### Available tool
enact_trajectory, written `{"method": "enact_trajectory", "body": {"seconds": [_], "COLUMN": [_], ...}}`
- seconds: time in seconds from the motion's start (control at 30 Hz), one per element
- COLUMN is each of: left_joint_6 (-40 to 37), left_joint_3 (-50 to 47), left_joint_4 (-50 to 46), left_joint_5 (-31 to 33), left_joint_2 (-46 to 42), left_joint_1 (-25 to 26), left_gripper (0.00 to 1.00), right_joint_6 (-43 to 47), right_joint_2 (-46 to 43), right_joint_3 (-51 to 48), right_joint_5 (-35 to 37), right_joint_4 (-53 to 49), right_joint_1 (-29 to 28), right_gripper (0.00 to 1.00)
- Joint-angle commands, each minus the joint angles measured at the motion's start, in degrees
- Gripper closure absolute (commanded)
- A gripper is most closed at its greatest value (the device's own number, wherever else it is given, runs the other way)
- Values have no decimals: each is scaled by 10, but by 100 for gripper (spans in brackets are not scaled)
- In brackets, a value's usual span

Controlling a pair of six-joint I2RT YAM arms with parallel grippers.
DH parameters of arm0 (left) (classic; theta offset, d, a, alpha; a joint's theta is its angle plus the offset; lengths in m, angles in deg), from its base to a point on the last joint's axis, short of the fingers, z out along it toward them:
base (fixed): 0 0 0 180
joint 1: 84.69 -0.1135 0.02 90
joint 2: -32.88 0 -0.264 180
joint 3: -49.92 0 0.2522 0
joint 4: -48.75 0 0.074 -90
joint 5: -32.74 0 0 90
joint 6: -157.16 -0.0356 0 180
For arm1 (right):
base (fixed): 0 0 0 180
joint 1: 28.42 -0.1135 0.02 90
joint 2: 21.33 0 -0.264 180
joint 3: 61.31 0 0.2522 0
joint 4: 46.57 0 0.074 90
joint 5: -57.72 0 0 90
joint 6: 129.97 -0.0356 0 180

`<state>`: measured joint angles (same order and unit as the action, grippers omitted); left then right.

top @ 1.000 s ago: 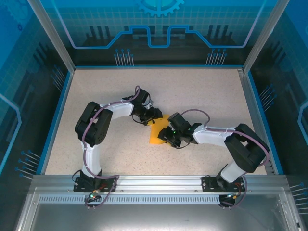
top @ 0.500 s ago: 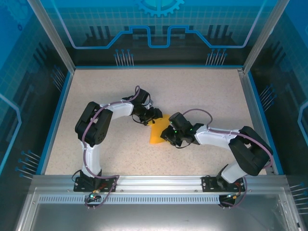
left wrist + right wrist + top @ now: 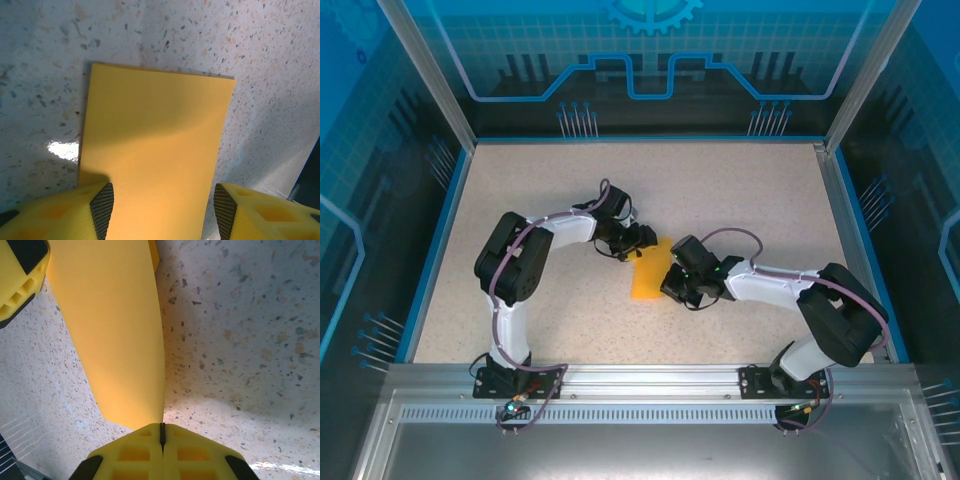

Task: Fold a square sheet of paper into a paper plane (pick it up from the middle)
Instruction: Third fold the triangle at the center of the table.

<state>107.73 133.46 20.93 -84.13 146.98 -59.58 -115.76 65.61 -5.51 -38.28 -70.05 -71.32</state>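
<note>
Two grippers meet over the middle of the table [image 3: 740,190] in the top view. The left gripper [image 3: 638,240] sits at the 12 o'clock end of the square sheet of paper [image 3: 646,278]. The right gripper [image 3: 668,285] is against its 3 o'clock edge and covers part of it. The sheet reads as an orange-yellow oblong. Both sets of fingers are too small and dark to read here.

Left wrist view: the left gripper [image 3: 162,210] is spread wide and holds nothing. Its yellow fingers enter at 7 and 5 o'clock, cut off by the frame bottom. The dark ribbed pads [image 3: 102,206] face each other across the sheet [image 3: 155,145]. The sheet lies on the speckled table [image 3: 200,35], spans nearly the whole gap, and ends in a straight edge toward 12 o'clock. Its near end is out of frame. Whether either pad touches the sheet, I cannot tell.

Right wrist view: the right gripper [image 3: 162,440] is closed tight, its fingers meeting in a thin seam at 6 o'clock. It is pinched on the sheet [image 3: 115,340], whose edge runs into that seam. The sheet widens and bows toward 11 o'clock, leaving the frame at the top. A sliver of a second layer shows behind it at 12 o'clock. One finger of the left gripper [image 3: 20,275] sits at 10 o'clock, cut off, just beside the sheet; contact is unclear.
</note>
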Motion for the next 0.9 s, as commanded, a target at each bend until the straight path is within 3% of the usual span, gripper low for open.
{"method": "enact_trajectory", "body": {"seconds": [0.0, 0.2, 0.53, 0.87], "left_joint_6": [6, 3, -6, -7], "left_joint_3": [-28, -19, -11, -5], "left_joint_4": [-26, -29, -44, -50], "left_joint_5": [-3, -3, 2, 2], "left_joint_2": [-15, 4, 1, 1], "left_joint_1": [-3, -2, -3, -3], "left_gripper": [40, 40, 40, 40], "right_joint_6": [16, 26, 69, 50], "right_joint_2": [-2, 34, 122, 164], "right_joint_3": [20, 49, 143, 150], "right_joint_5": [-2, -20, -1, 16], "right_joint_4": [-10, 44, 36, 55], "right_joint_1": [-9, -7, -9, -12], "right_gripper": [100, 100, 100, 100]}}
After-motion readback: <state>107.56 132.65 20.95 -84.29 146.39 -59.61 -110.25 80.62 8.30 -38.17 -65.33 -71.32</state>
